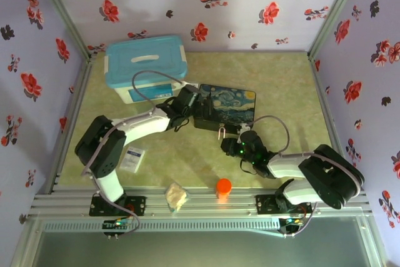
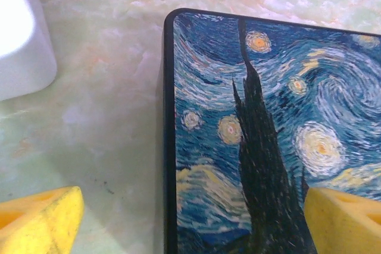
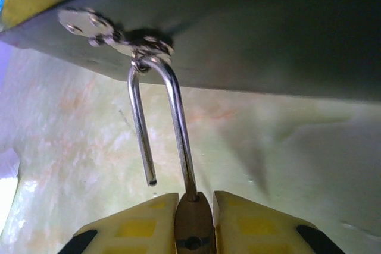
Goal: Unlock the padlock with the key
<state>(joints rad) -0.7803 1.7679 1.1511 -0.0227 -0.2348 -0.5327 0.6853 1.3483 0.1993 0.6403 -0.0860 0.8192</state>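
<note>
Brass padlock (image 3: 192, 224), tiny overhead, shows 1 free shackle leg (right wrist).

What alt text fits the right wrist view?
The right end effector grips the padlock by its brass body between yellow fingers; its silver shackle is open, one leg free. The shackle's bend hangs in the metal hasp on the dark tin, above a pale green table.

We find the bench (image 1: 287, 92) open to the right of and behind the painted tin (image 1: 232, 104). The blue box (image 1: 147, 67) closes the far-left corner. The right gripper (image 3: 193, 199), fingers closed on the padlock (image 3: 191, 227), blocks the tin's near face; the left arm (image 1: 137, 124) crowds its left end. The orange cap (image 1: 224, 187) and a crumpled wad (image 1: 176, 197) stand apart at the near edge.
</note>
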